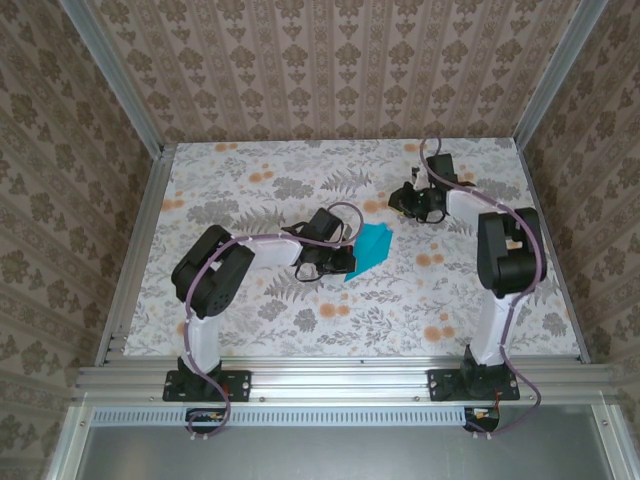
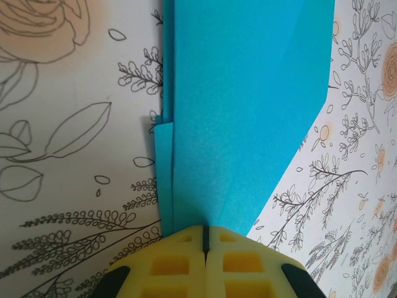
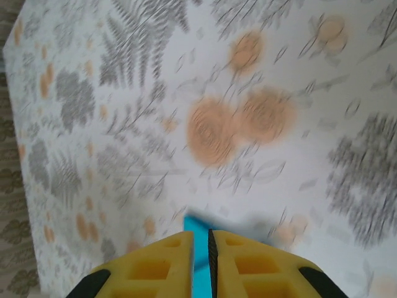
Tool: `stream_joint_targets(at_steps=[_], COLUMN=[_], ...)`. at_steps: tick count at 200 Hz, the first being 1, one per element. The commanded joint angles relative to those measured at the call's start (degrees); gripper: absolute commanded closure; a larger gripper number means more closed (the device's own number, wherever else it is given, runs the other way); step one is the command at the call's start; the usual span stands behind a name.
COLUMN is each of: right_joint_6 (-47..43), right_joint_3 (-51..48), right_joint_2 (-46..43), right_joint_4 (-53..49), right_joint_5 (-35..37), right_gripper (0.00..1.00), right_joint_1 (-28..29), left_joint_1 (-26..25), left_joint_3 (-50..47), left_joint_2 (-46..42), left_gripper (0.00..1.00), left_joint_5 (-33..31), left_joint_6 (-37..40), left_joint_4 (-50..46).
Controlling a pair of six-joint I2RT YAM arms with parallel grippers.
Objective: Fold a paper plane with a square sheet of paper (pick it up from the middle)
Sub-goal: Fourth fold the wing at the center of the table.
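Note:
The square sheet of paper (image 1: 370, 250) is bright teal and lies mid-table, folded into a narrower shape with slanted edges. My left gripper (image 1: 335, 262) is at its lower left end and shut on it. In the left wrist view the folded paper (image 2: 248, 112) runs away from the closed yellow tips of the left gripper (image 2: 205, 231), with a doubled layer along its left edge. My right gripper (image 1: 405, 203) hovers above the table just beyond the paper's far right corner. In the blurred right wrist view the right gripper (image 3: 200, 239) has a narrow gap between its jaws, and a teal corner of the paper (image 3: 197, 225) shows below.
The floral tablecloth (image 1: 300, 190) covers the table. Aluminium frame rails (image 1: 330, 375) run along the near edge, and patterned walls close in the back and both sides.

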Motion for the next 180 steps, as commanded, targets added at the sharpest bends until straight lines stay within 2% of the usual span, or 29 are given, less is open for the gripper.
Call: stream_joint_targets(at_steps=[1, 26, 56, 100, 119, 136, 160, 180], right_joint_6=[2.56, 5.54, 6.16, 4.93, 3.88, 4.09, 4.47, 4.54], right_joint_3=[-6.32, -12.13, -12.16, -11.15, -10.71, -10.82, -11.00, -10.92], right_joint_2=[-4.14, -4.38, -0.56, 1.94, 3.38, 4.61, 5.55, 6.14], right_joint_4=[2.23, 6.26, 7.82, 5.68, 3.66, 3.77, 4.47, 4.45], right_joint_5=[-0.72, -2.99, -5.67, -4.49, -3.04, -3.01, -3.04, -2.99], right_gripper=[0.83, 0.83, 0.84, 0.86, 0.87, 0.87, 0.87, 0.87], right_joint_1=[2.80, 6.81, 10.49, 10.77, 10.74, 10.59, 10.63, 10.66], left_joint_1=[-0.93, -0.93, -0.93, -0.17, 0.60, 0.92, 1.01, 0.96], left_joint_3=[-2.20, -1.71, -1.24, -0.10, 0.19, -0.90, -3.19, -2.38], left_joint_2=[4.54, 4.24, 2.55, -2.64, -5.74, -7.72, -7.37, -4.67], left_gripper=[0.98, 0.98, 0.96, 0.88, 0.81, 0.79, 0.77, 0.77], left_joint_5=[-3.26, -2.83, -2.39, 0.68, 2.59, 3.79, 5.19, 5.75], left_joint_6=[0.66, 0.48, 0.73, -0.53, -2.10, -4.21, -7.18, -7.47], left_joint_4=[-12.38, -12.10, -11.76, -8.11, -3.55, 1.96, 9.42, 9.76])
